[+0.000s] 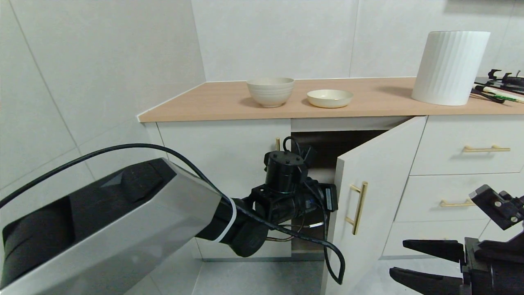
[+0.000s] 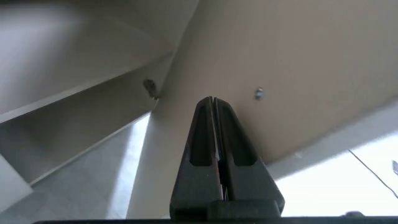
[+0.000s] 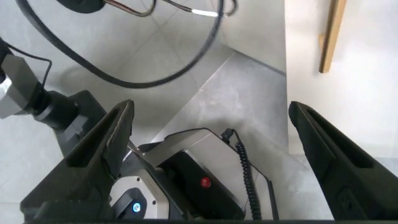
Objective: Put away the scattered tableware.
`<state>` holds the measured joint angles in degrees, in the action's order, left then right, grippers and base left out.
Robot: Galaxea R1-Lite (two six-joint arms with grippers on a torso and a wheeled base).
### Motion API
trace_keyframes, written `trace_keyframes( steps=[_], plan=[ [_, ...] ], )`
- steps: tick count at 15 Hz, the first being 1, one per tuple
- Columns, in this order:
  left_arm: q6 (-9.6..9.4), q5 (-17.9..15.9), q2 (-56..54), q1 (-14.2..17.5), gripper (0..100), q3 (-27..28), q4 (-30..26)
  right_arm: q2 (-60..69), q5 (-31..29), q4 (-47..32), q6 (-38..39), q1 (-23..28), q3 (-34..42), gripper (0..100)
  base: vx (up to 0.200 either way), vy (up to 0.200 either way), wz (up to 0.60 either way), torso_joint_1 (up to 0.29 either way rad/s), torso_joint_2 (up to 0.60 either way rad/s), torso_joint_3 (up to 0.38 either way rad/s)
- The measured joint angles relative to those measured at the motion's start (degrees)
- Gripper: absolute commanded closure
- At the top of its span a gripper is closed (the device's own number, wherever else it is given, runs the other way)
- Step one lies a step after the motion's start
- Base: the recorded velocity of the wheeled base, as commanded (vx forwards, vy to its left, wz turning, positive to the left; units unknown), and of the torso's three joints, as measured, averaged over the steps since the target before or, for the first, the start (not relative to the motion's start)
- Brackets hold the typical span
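Bowl (image 1: 270, 91) & shallow dish (image 1: 330, 98) sat on the wooden countertop (image 1: 380, 104), side by side w/ a gap btwn them, neither touching, both set back from the front edge. Bowl was nearer the countertop's left end, where it met the tiled wall (image 1: 102, 61). Dish stood above the open cupboard. Tall ribbed white canister (image 1: 450, 67) stood well right of the dish, w/ bare counter btwn. Utensils (image 1: 497, 92) lay just beyond it at the far right.

Below, the cupboard door (image 1: 376, 192) stood swung out toward the robot, hinged on the right, w/ its gold handle (image 1: 359, 207) on the outer face near the free edge. Dark opening showed behind it. L arm's wrist sat low at that free edge, in the gap btwn the door & the closed door (image 1: 225, 164) on the left.

L gripper (image 2: 212, 102): jaws pressed together, nothing btwn them, tip close to a beige panel w/ a screw (image 2: 259, 94). Contact w/ the panel couldn't be told.

R gripper (image 1: 398, 258) was low, right of the door's outer face & in front of the drawers (image 1: 466, 172). Its jaws were spread wide & empty, over bare floor tiles (image 3: 261, 99), apart from the door.
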<state>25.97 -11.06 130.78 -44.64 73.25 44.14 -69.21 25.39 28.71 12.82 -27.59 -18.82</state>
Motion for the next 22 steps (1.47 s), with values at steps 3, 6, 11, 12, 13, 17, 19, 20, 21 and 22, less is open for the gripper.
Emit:
trace_keyframes(
  steps=[3,6,11,12,13,17,19,20,21,22],
  plan=[
    [0.0,0.6,-0.3,-3.6,100,0.3,0.0,1.7,1.6,0.0,0.0,-0.5,-0.1,0,0.0,0.0,0.0,0.0,0.0,0.0],
    [0.5,-6.5,-4.6,-10.0,100,-3.2,0.9,7.5,8.2,-1.7,0.3,-1.5,-0.3,0,0.0,0.0,0.0,0.0,0.0,0.0],
    [0.68,-11.3,-12.0,-13.6,100,-11.1,3.6,21.6,17.3,-19.0,0.4,-4.0,-7.3,0,0.0,0.0,0.0,0.0,0.0,0.0],
    [0.57,-8.9,-12.5,-12.4,100,-12.0,3.6,22.1,17.0,-19.0,0.4,-4.2,-7.8,0,0.0,0.0,0.0,0.0,0.0,0.0],
    [0.48,-6.5,-13.2,-10.1,100,-12.9,3.8,21.9,16.0,-19.0,0.4,-4.1,-8.0,0,0.0,0.0,0.0,0.0,0.0,0.0],
    [-0.18,-3.7,-20.2,-2.5,100,-20.1,3.6,17.4,7.4,-18.5,0.2,-4.1,-8.9,0,0.0,0.0,0.0,0.0,0.0,0.0],
    [-3.1,-3.3,-26.4,1.4,100,-26.8,3.4,14.3,5.5,-18.4,0.1,-4.1,-10.6,0,0.0,0.0,0.0,0.0,0.0,0.0],
    [-4.89,-3.1,-29.7,3.5,100,-30.2,3.3,12.9,5.2,-18.5,0.0,-4.0,-11.6,0,0.0,0.0,0.0,0.0,0.0,0.0],
    [-6.23,-3.0,-33.0,6.2,100,-33.7,3.2,11.2,5.1,-18.4,0.0,-4.0,-12.8,0,0.0,0.0,0.0,0.0,0.0,0.0],
    [-7.03,-2.8,-36.3,9.1,100,-36.7,2.7,9.6,5.0,-18.4,-0.1,-3.8,-13.9,0,0.0,0.0,0.0,0.0,0.0,0.0]
  ],
)
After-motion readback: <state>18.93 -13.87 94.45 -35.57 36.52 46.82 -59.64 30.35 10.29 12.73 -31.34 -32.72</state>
